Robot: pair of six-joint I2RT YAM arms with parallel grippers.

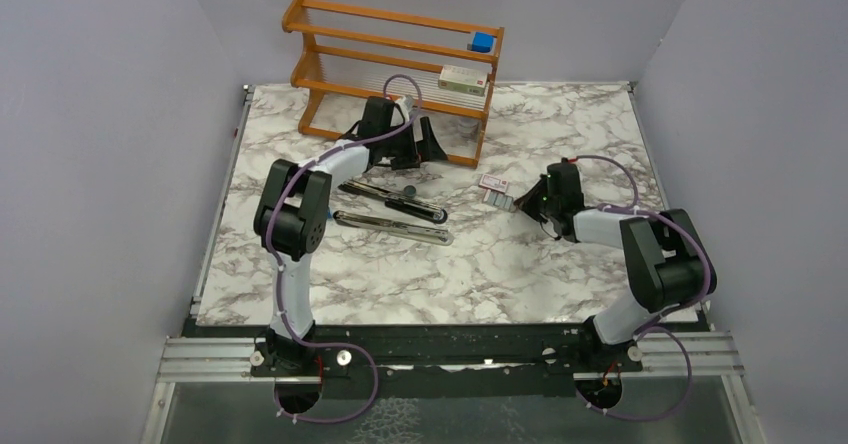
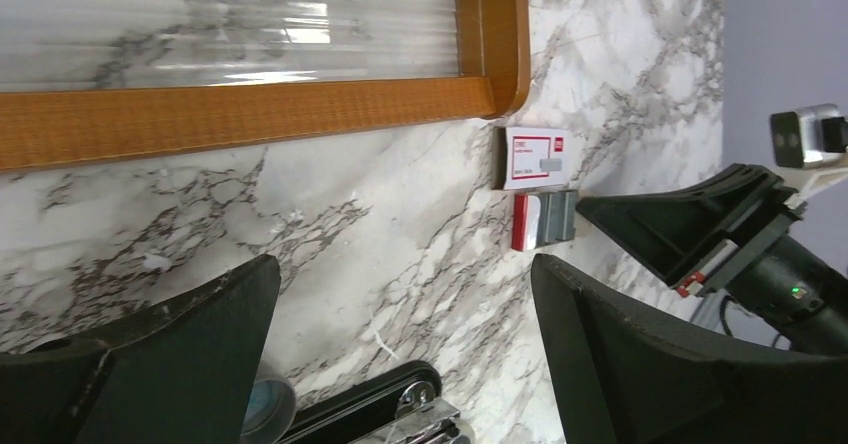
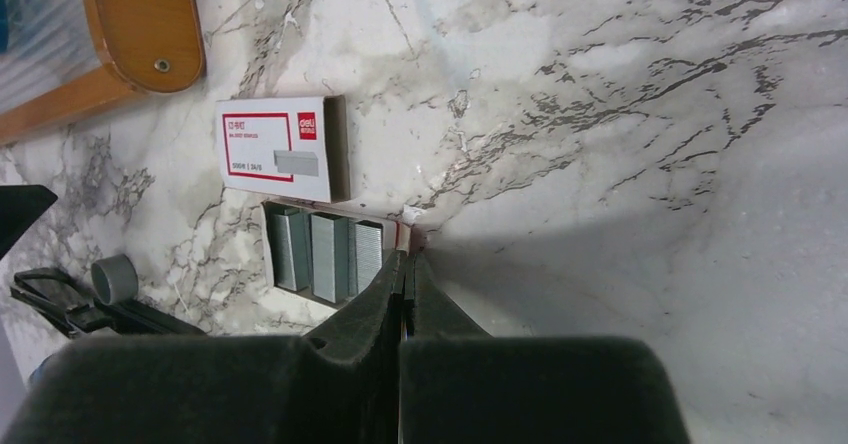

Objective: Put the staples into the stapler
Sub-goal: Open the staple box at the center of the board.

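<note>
View from my console, near to far. The stapler (image 1: 392, 226) lies opened on the marble table (image 1: 560, 274), left of centre, with its two bars splayed. Just beyond it my left gripper (image 2: 405, 264) hangs with its fingers spread wide. My right gripper (image 3: 408, 256) has its fingers pressed together, tips at the edge of a small tray (image 2: 519, 222). The tray holds the staples (image 3: 325, 254), three grey blocks side by side. A red-and-white box sleeve (image 3: 280, 149) lies just beyond the tray. Farthest is a wooden rack (image 1: 400, 64) carrying a blue block (image 1: 483, 42) and a pale carton (image 1: 465, 79).
</note>
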